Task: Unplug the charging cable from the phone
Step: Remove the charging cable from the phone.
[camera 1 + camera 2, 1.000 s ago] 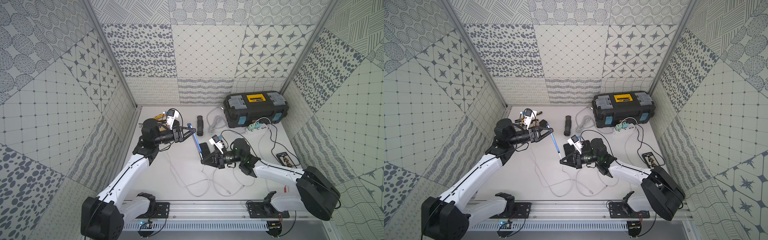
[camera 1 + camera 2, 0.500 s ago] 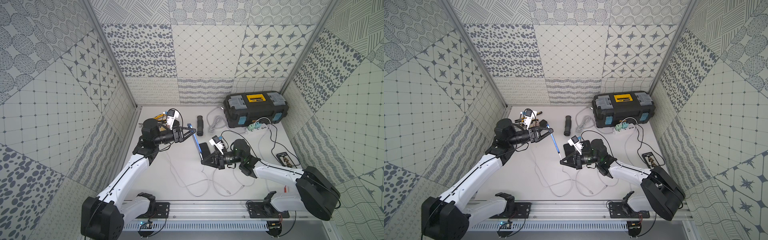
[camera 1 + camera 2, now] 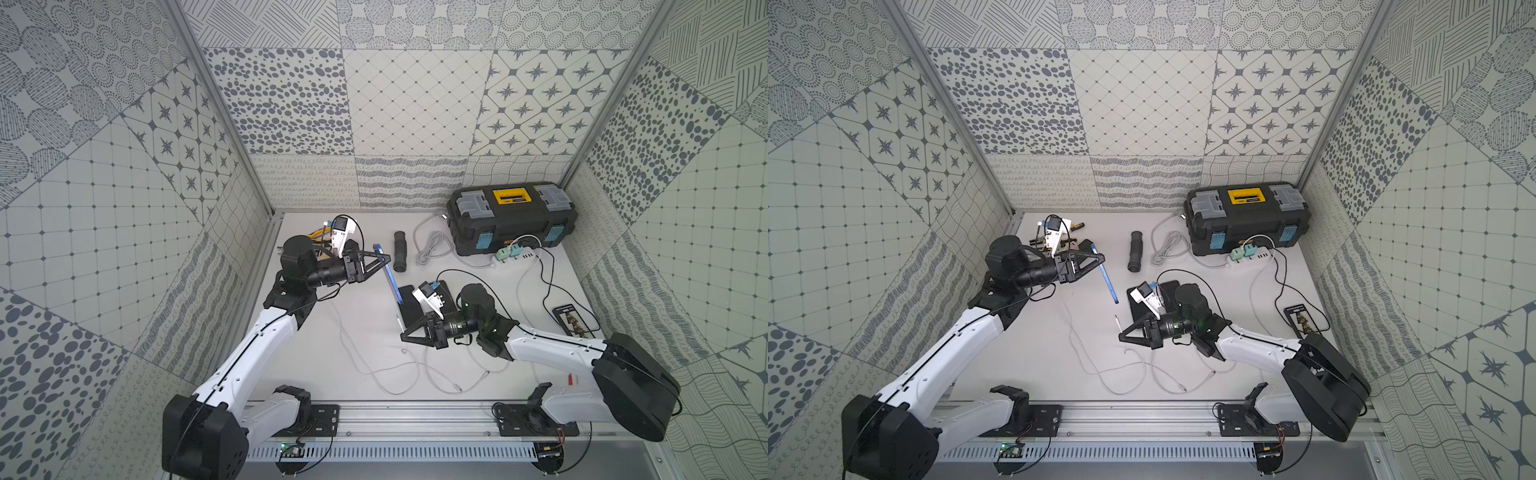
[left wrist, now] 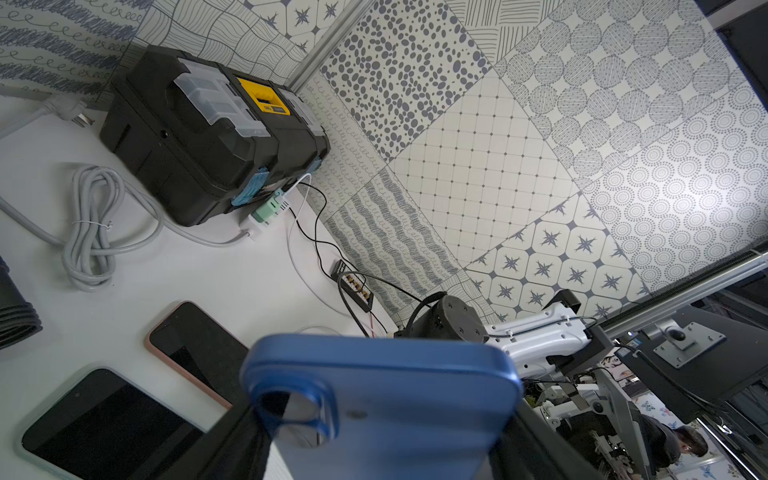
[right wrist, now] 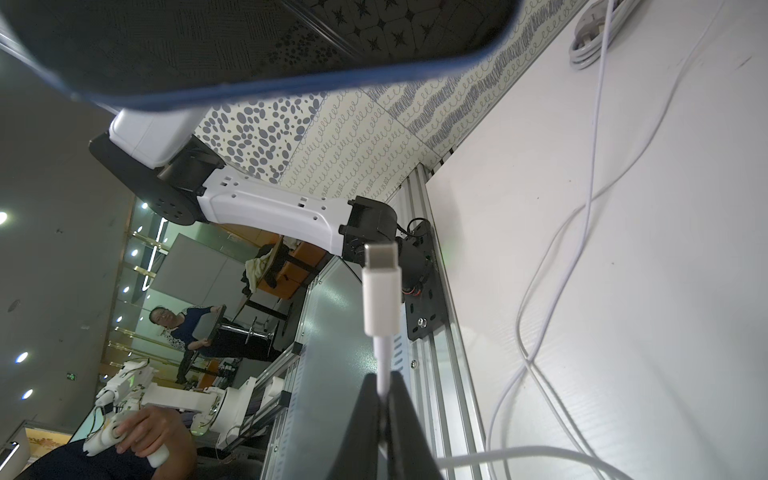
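In both top views the phone [image 3: 388, 275] is seen held off the table [image 3: 316, 365], on edge and tilted. Its upper end is clamped in the left gripper [image 3: 384, 258], at about 10 o'clock from the table's middle. The right gripper [image 3: 404, 330] is placed near the middle, its jaws pinched together on the cable [image 3: 397, 362]. The rest of the cable is left in loose loops toward 6 o'clock.

In a top view the plug [image 3: 1116, 321] is shown standing out of the right gripper [image 3: 1121, 332]. It sits at 6 o'clock from the lower end of the phone [image 3: 1109, 282], near it but apart from it. A toolbox [image 3: 1246, 220] is set at 1 o'clock, with a strip [image 3: 1250, 254] just at its 6 o'clock.

In the left wrist view the blue back of the phone [image 4: 382, 395] is shown close up, gripped on both sides by dark fingers [image 4: 232, 444]. Two spare phones [image 4: 195, 345] are laid flat on the table beyond it. The toolbox [image 4: 208, 133] and a coiled cord [image 4: 91, 232] are seen farther off.

In the right wrist view the plug [image 5: 381, 291] is shown bare and free. The cable [image 5: 384, 361] is squeezed just behind it between closed fingers [image 5: 405, 424]. The edge of the phone [image 5: 249, 50] is seen near the plug, with a clear gap between them.
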You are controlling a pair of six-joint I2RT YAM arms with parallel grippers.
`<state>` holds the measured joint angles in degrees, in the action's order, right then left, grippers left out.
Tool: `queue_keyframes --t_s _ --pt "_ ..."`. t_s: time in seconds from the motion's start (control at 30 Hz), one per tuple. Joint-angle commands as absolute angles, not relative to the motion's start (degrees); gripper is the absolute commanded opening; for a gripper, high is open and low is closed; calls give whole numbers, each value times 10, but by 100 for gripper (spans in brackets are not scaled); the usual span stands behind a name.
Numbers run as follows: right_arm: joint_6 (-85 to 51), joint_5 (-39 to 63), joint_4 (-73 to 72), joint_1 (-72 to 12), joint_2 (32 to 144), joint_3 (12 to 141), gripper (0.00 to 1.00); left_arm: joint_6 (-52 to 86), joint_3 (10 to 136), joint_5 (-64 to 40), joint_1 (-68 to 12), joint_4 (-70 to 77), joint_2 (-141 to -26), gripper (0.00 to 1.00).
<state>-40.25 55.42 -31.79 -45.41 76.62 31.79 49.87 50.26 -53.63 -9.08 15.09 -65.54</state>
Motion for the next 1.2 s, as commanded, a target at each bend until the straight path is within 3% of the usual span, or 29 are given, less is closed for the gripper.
queue_keyframes --t_s 0.0,0.07,0.23,0.3,1.0,1.17 --pt "-393 552 -323 -458 776 324 0 506 516 -546 -89 201 -652 0" --pt "-393 551 -323 -458 780 327 4 506 516 -546 -89 200 -652 0" --pt "-390 548 -315 -458 781 333 54 505 515 -548 -89 200 -651 0" --pt "-386 545 -308 -458 778 334 63 505 515 -547 -88 199 -650 0" --pt "-342 539 -216 -457 750 388 97 516 506 -567 -89 210 -649 0" --pt "-337 546 -207 -449 745 406 97 523 504 -576 -89 216 -649 0"
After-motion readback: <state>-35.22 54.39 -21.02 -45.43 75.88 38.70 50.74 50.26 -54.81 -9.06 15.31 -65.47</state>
